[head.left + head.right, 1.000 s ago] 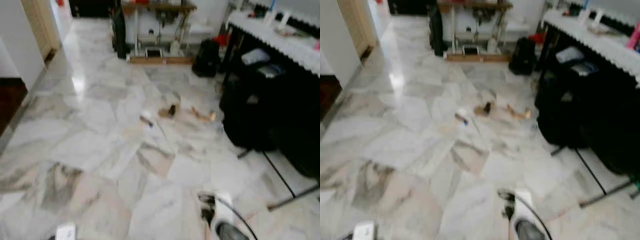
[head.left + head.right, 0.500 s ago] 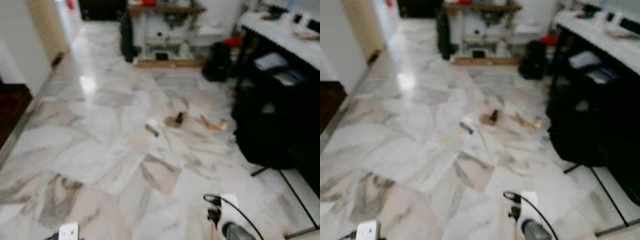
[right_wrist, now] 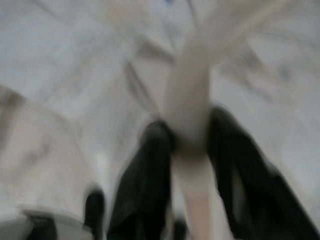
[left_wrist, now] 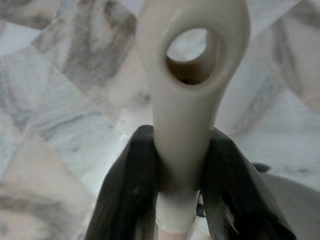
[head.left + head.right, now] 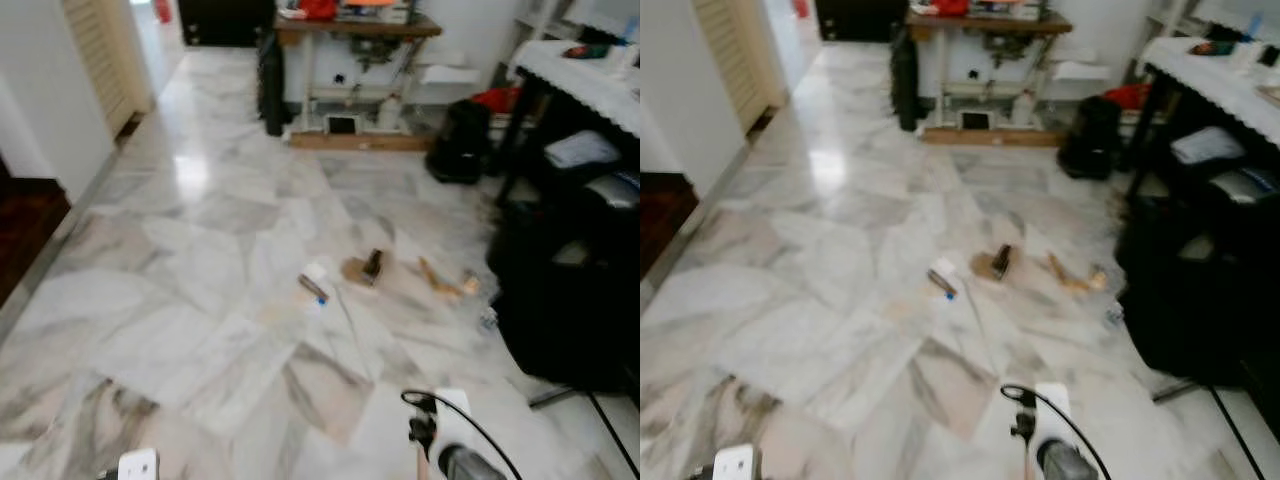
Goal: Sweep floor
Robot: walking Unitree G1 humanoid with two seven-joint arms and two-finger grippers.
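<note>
Down at the left wrist, the left gripper has its two black fingers clamped on either side of a cream plastic broom handle. The handle runs straight up between the jaws, and its rounded end with the oval hanging hole stands clear beyond the fingertips, above the grey-veined white marble floor.

Over to the right wrist: the picture is blurred, but the right gripper is plainly pinched on a second pale stick, one dark finger pressed to each side, the shaft passing between them and running on over the tiles.

From the head camera, the near edge of the frame catches the white top of the right wrist with a looping black cable, and a small white corner of the left arm.

Out on the floor, in the middle of the room, lies the dirt: a small white and blue scrap, then a brown patch of debris with a dark lump on it, then tan bits trailing toward the right. Just beyond them a big black bag sits under a table with a white cloth.

Further back, a smaller black bag rests on the floor by a wooden table cluttered on top. On the far left, a cream louvred door flanks a corridor.
</note>
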